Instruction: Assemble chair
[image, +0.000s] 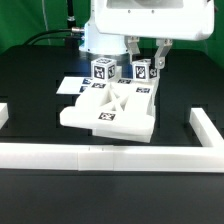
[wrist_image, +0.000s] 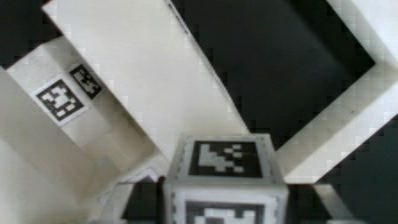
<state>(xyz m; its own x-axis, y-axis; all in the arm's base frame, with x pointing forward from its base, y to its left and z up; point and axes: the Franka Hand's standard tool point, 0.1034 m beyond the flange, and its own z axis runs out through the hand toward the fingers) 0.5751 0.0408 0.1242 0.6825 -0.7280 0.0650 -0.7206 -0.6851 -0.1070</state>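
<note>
Here is the chair (image: 108, 106), partly built, sitting on the black table (image: 30, 110) near the middle of the exterior view: a chunky white seat panel lies flat with a raised cross-shaped frame on top and a square tag (image: 107, 117) on its front portion. Two blocky white posts stand upright at its back edge, each wearing a black-and-white tag: one post (image: 101, 72) toward the exterior view's left, the other post (image: 143, 72) toward the exterior view's right. Over that right-hand post comes the tool (image: 147, 62), its grey fingers (image: 157, 56) reaching down on either side of the block, partly closed and pinching it. In the wrist view, the tagged top of that post (wrist_image: 224, 160) fills the lower middle, with white struts of the frame running diagonally beyond it and two more tags (wrist_image: 68, 93) on a white surface beside them. Behind the chair lies a flat white sheet, the marker board (image: 70, 87), peeking out toward the exterior view's left. Out at the edges, a long white rail (image: 110, 154) runs across the front of the table and turns up at both sides.
</note>
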